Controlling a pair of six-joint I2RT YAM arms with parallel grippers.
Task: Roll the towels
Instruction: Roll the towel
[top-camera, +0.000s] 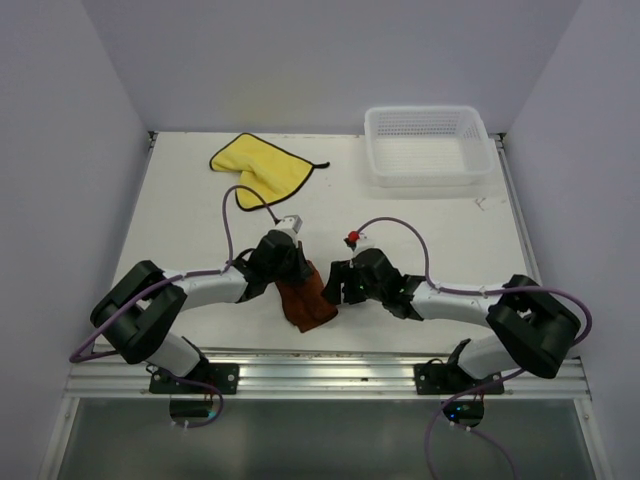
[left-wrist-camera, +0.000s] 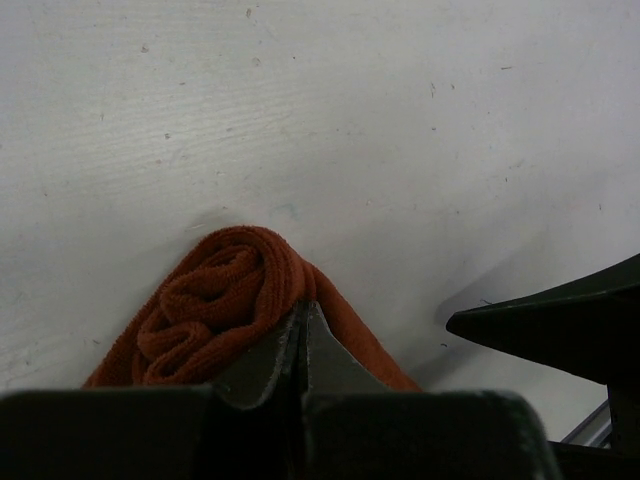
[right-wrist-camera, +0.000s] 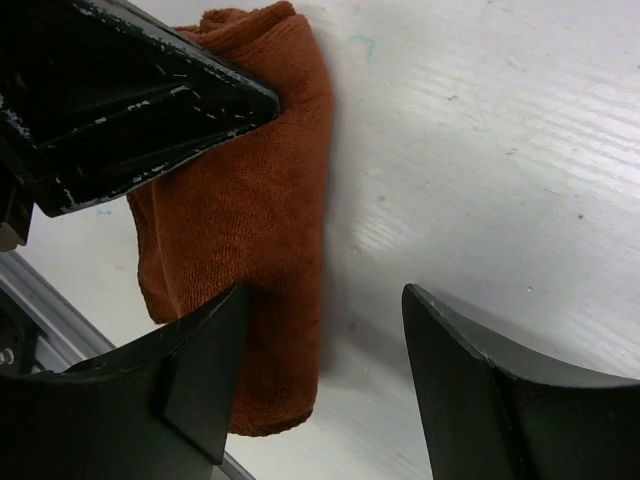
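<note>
The rust-brown towel (top-camera: 308, 302) lies bunched and partly rolled near the table's front edge, between my two grippers. My left gripper (top-camera: 297, 268) is at its far end. In the left wrist view its jaws (left-wrist-camera: 300, 312) are pressed together at the coiled end of the towel (left-wrist-camera: 215, 300), apparently pinching a layer. My right gripper (top-camera: 336, 284) is open. In the right wrist view it (right-wrist-camera: 325, 292) straddles the towel's right edge (right-wrist-camera: 250, 200), one finger over cloth and one over bare table. The yellow towel (top-camera: 258, 163) lies flat at the back left.
A white mesh basket (top-camera: 425, 112) stands at the back right. The metal rail of the table's front edge (top-camera: 320, 375) runs just in front of the brown towel. The two grippers' fingers are close together; the right one's finger shows in the left wrist view (left-wrist-camera: 560, 320).
</note>
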